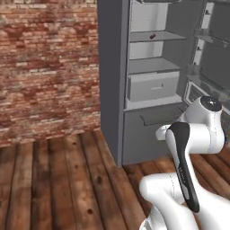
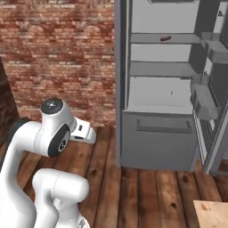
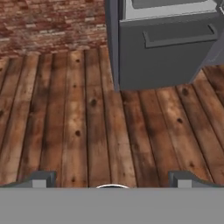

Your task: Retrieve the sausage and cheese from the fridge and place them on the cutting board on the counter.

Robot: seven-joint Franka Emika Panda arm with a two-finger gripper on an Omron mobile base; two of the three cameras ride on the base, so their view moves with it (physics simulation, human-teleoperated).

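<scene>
Brightness: even and moderate across all views, rendered.
Light source: diffuse, no clear direction.
Shadows: faint; fridge [image 1: 112, 81] interior shelves slightly darker toward the back, soft shade under the lower drawer front.
Glare: small bright sheen on the white arm [image 1: 197, 134] casing.
Sharpness: soft, low resolution; brick wall [image 1: 45, 67] and wooden floor [image 3: 87, 122] grain smeared.
Small detail: sausage [image 2: 165, 38] reduced to a blurred dark smudge.
Edge distortion: none noticeable.

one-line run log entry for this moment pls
phase: approach | fridge: door open | sausage: on upper shelf, untouched | gripper: open, empty, above wooden floor | cheese: not spotted
</scene>
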